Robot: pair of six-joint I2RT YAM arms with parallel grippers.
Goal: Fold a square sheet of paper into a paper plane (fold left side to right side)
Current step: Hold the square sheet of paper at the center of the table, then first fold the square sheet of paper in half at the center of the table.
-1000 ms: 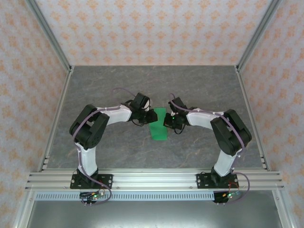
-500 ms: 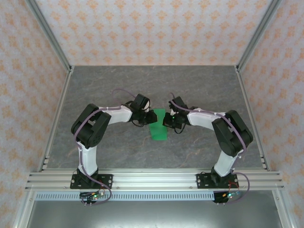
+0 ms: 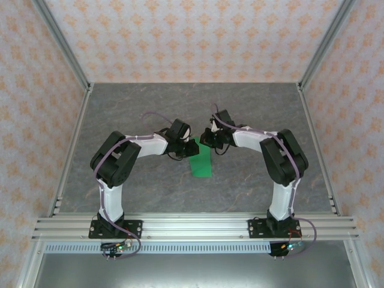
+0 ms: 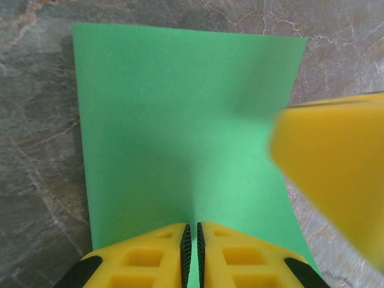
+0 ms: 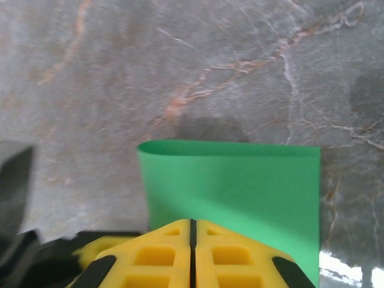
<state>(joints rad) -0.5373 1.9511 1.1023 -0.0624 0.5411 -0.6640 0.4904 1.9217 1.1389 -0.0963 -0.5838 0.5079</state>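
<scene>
I see the green sheet of paper lying tilted on the grey table, between both arms. The left gripper sits at its far-left edge, the right gripper at its far end.

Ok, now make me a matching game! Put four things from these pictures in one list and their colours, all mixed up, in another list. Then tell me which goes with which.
Things:
1. paper
2. table
3. walls
4. left pincer

Colours:
A. yellow
B. grey marble with brownish veins
C. bright green
D. pale with an orange pattern

Pairs: 1-C, 2-B, 3-D, 4-A
</scene>
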